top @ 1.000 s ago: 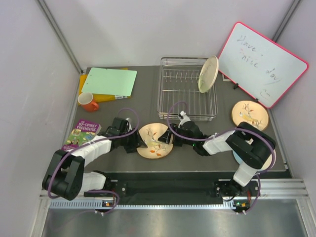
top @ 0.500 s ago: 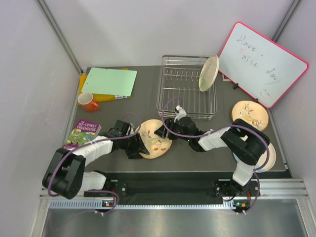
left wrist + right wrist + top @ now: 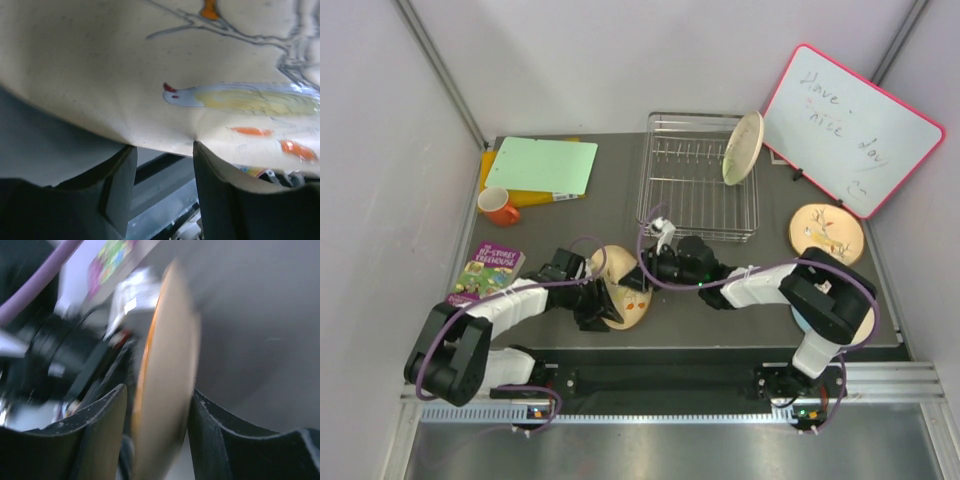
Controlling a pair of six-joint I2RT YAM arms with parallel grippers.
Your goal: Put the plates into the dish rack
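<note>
Two grippers meet at one plate. The left gripper (image 3: 162, 150) stands about half open with nothing between its fingers; the tilted plate (image 3: 625, 285) leans its rim on both fingertips. The right gripper (image 3: 157, 400) straddles that rim edge-on from 3 o'clock. The plate nearly fills the gap, but blur hides whether the jaws clamp it.

Three plates show plainly. The tilted plate is near the table's front edge. One racked plate (image 3: 742, 148) stands on edge at the right side of the dish rack (image 3: 680, 200), at 1 o'clock from the grippers. One flat plate (image 3: 826, 232) lies at 4 o'clock of the rack. Also here are one mug (image 3: 500, 206), one book (image 3: 487, 268), one green sheet (image 3: 542, 165) on one orange pad (image 3: 530, 198), and one whiteboard (image 3: 850, 125).

A second ago the tilted plate lay flat between the grippers; now it is partly tilted up. The right gripper has slid toward 9 o'clock and its jaws have narrowed. The left gripper has moved a little toward the front. Everything else has stayed put.

The table (image 3: 580, 225) is dark grey and matte, enclosed by white panels (image 3: 620, 60), with a metal rail (image 3: 890, 378) in front.
</note>
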